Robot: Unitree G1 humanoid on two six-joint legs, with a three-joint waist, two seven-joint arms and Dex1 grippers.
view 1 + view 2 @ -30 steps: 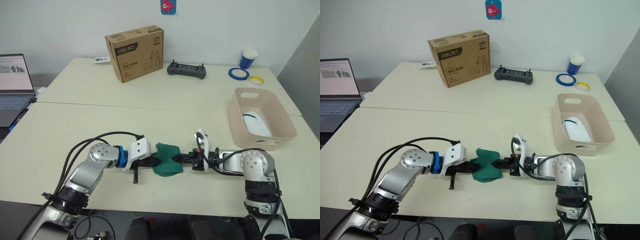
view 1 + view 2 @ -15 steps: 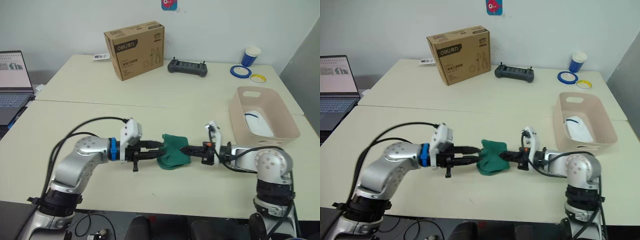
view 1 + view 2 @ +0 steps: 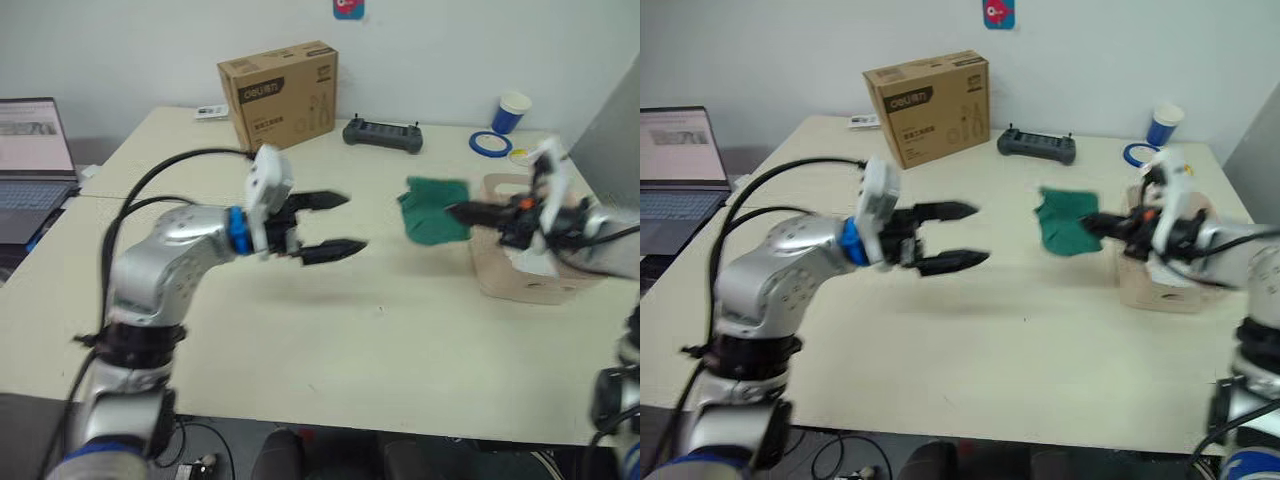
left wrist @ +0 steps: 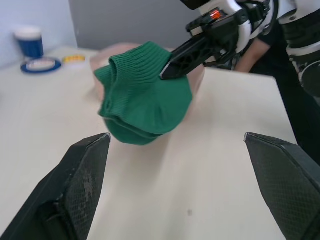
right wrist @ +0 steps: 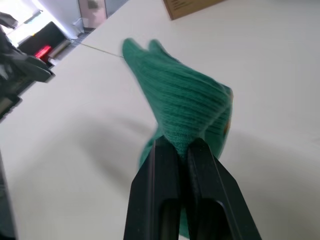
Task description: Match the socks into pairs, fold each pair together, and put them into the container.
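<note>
Between right jaws — green pair (image 3: 434, 208)

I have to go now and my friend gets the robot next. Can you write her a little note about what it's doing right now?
Right gripper: shut on the folded green socks, holding them in the air beside the pink container.
Left gripper: open, holding nothing, raised above the table.
Done: the green pair is folded; something white with a blue edge already lies in the container, what exactly is hard to tell.
Left: drop the green pair into the container.
</note>
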